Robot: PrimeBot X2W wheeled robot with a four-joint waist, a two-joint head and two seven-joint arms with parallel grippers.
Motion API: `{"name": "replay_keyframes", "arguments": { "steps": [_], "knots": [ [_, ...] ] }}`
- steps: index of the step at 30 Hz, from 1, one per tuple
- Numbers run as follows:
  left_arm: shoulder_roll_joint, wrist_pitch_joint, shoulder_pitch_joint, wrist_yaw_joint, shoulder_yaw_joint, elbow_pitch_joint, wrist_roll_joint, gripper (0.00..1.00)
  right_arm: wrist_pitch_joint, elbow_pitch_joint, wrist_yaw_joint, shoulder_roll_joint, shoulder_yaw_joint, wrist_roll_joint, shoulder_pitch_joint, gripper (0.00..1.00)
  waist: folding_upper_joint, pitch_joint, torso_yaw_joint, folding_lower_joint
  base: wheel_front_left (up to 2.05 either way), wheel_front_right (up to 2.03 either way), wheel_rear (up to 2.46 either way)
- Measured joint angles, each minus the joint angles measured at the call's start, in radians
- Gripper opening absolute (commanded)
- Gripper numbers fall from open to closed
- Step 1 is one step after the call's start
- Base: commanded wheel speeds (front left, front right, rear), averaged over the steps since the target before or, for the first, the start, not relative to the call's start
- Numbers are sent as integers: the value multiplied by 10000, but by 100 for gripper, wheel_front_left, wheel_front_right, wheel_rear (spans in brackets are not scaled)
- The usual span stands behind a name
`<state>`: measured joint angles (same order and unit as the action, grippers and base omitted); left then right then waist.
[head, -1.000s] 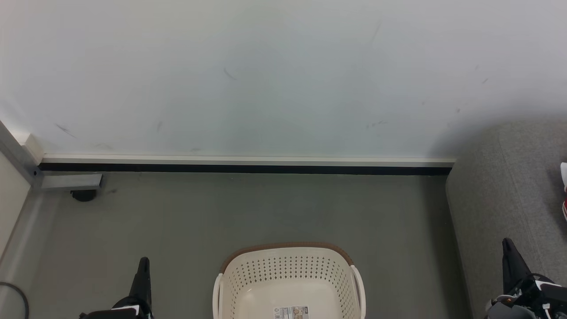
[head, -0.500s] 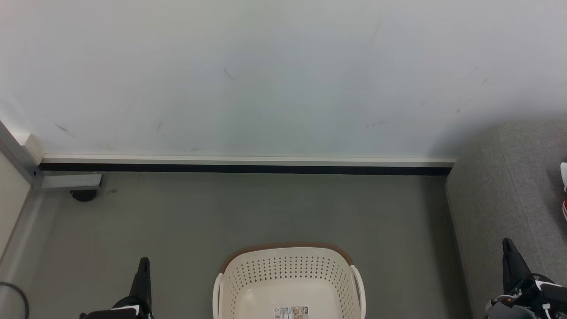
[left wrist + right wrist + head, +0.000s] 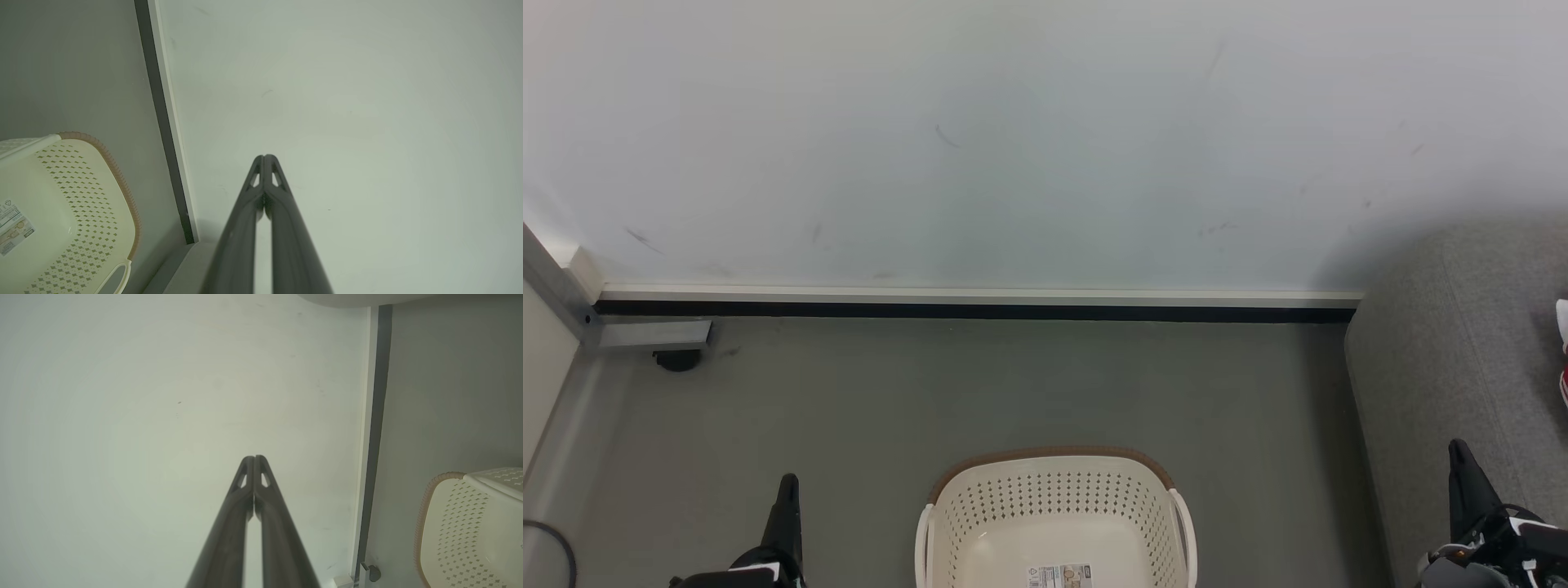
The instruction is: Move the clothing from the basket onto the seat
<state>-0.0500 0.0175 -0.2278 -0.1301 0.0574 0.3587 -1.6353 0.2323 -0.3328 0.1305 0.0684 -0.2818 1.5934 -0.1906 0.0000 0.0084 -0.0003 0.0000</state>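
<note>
The cream basket (image 3: 1058, 498) stands on the floor at the bottom middle of the head view, with nothing but its label sticker (image 3: 1060, 576) inside. It also shows in the left wrist view (image 3: 73, 212) and the right wrist view (image 3: 474, 522). The grey sofa seat (image 3: 1454, 359) rises at the right. A sliver of red and white clothing (image 3: 1563, 351) lies on it at the right edge. My left gripper (image 3: 787, 486) is at the lower left, shut on nothing, fingertips together (image 3: 264, 157). My right gripper (image 3: 1458, 449) is at the lower right by the sofa, shut and holding nothing (image 3: 254, 458).
A white wall (image 3: 1013, 139) with a dark baseboard (image 3: 972, 310) closes the far side. A metal rail with a black foot (image 3: 676, 358) sits at the left corner. Grey-green floor (image 3: 1013, 384) lies between the basket and the wall.
</note>
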Motion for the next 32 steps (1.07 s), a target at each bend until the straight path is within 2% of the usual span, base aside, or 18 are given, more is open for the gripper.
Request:
{"name": "replay_keyframes", "arguments": {
  "steps": [32],
  "knots": [
    [0,0,0,0,2,-2,0,0,52,0,0,-35,-54,-44,-5,0,0,0,0,0,0,0,0]
  ]
}}
